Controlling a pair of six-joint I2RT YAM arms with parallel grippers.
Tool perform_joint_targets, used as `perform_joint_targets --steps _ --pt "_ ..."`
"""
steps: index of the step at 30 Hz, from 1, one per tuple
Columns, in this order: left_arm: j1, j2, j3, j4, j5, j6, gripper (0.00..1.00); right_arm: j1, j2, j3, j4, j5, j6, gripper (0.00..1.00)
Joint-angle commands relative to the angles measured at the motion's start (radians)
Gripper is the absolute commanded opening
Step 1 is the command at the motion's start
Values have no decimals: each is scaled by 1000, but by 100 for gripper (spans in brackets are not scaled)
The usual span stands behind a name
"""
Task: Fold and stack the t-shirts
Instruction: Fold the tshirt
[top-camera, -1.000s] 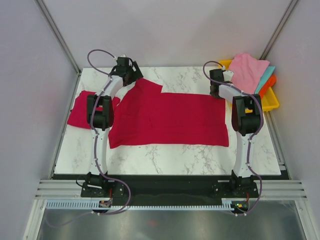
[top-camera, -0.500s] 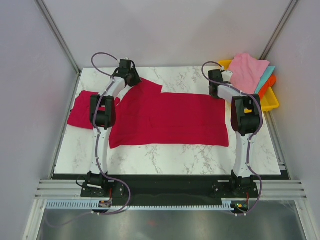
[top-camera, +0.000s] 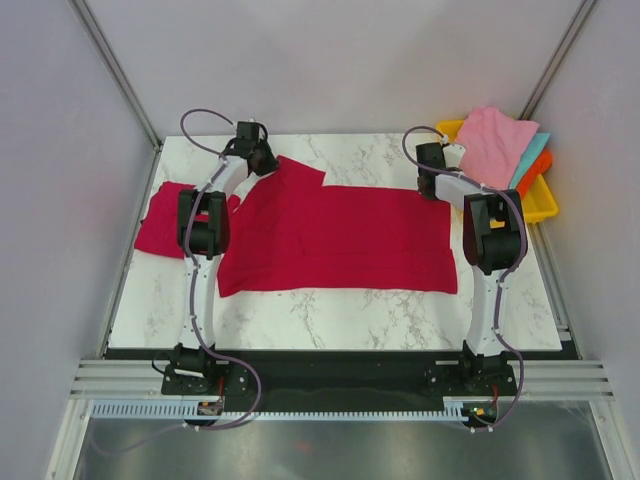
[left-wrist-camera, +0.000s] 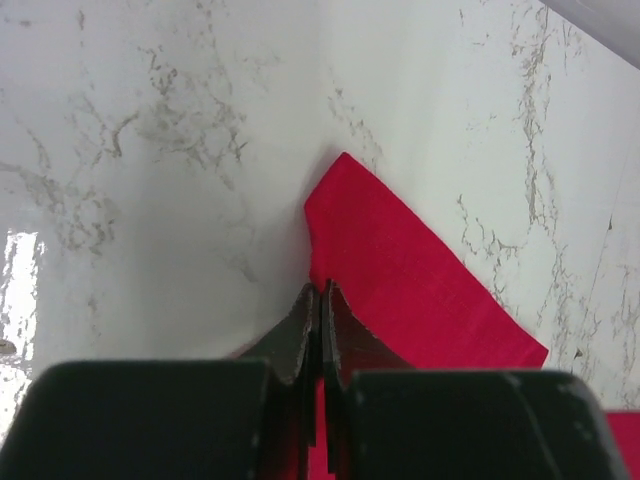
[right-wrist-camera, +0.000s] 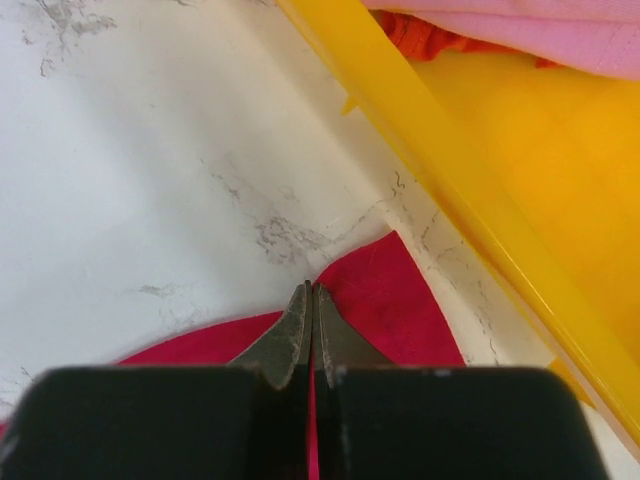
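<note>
**Operator:** What are your end effectors doing?

**Robot:** My left end effector (left-wrist-camera: 320, 292) has its fingers pressed together, with no gap at the tips. A sliver of red cloth shows between them lower down, so I read it as clamped on the spread t-shirt (top-camera: 340, 235) at its far left edge, beside a sleeve that juts out. My right end effector (right-wrist-camera: 311, 290) is pinched tight in the same way, with a thin red line between the fingers. It grips the far right corner of that shirt.

**Operator:** How much of each grip can you see?

**Robot:** Not much. My own housing fills the bottom of both wrist views and covers the cloth behind the fingertips. From above, my wrists sit over both pinched spots, so the contact is hidden there too.

**Operator:** Where does the shirt lie?

**Robot:** It lies flat across the middle of the marble tabletop (top-camera: 370, 150), running from one of my arms to the other. My left forearm crosses its left edge.

**Operator:** And the other one?

**Robot:** The second t-shirt (top-camera: 160, 220) lies at the tabletop's left edge as a smaller red patch. My left arm cuts off its right side, and I cannot tell how neatly it is folded.

**Operator:** Is there anything beside your right wrist?

**Robot:** A yellow tray (right-wrist-camera: 430, 130) sits just beyond the shirt's corner. A pink cloth (top-camera: 495, 140) is draped over it, with a teal cloth (top-camera: 530, 155) and an orange cloth (top-camera: 537, 170) peeking out beneath. Most of those two is covered, and the wrist view crops the tray.
</note>
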Motion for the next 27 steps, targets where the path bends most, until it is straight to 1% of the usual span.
perform_joint_targets --steps 1,3,9,11,16,20,27 --pt "44 -105 -82 78 34 -43 2 20 -53 -37 6 -1 -5 0" --pt "55 -146 -128 104 51 -48 2 30 -55 -37 6 -2 -5 0" --pt "70 -206 -161 136 36 -19 2 38 -123 -78 38 -15 -5 0" --pt "70 -208 -161 149 44 -14 2 35 -142 -92 50 -18 0 0" --pt "70 -203 -161 204 120 -17 2 37 -191 -112 58 7 10 0" --pt "70 -220 -175 221 120 -20 2 37 -222 -134 64 16 18 0" --pt "67 -292 -288 299 140 -17 2 24 -240 -151 66 13 41 0"
